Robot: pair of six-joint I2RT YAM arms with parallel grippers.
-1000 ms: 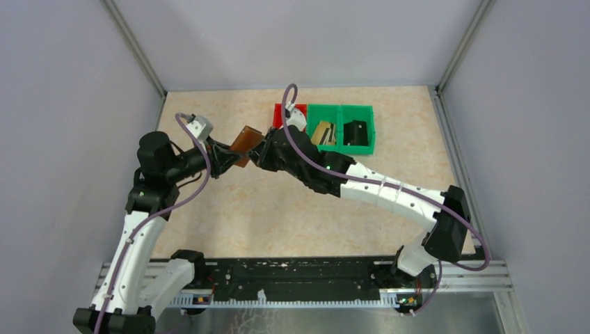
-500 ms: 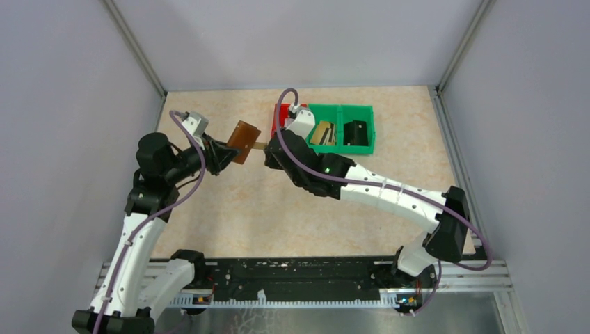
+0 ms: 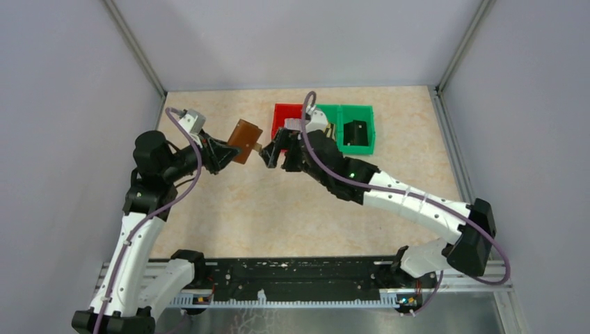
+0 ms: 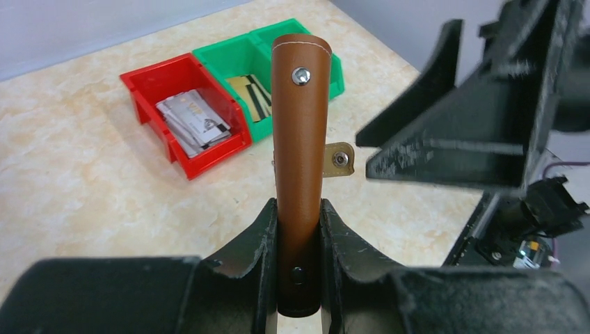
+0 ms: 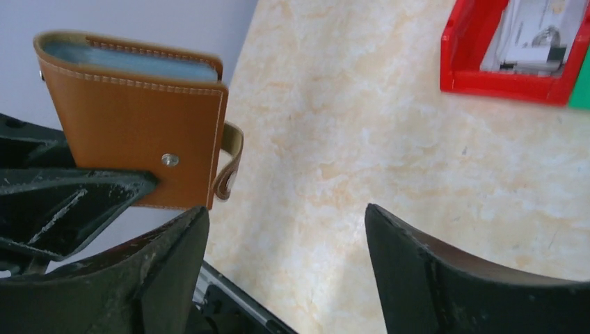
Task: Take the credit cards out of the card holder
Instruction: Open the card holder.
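Above the table point(image 3: 229, 209), left claw point(image 4: 299, 226) clamps the card holder point(image 4: 300, 125); right claw point(image 5: 285, 212) gapes beside it.

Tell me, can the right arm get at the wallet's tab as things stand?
Probably yes. The right gripper is open beside the tab, which sticks out free from the wallet, nothing between them; the left gripper clamps the wallet away from the tab.

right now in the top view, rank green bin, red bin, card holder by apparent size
1. green bin, largest
2. red bin and card holder look alike: the bin partly hidden, the holder held nearer the camera
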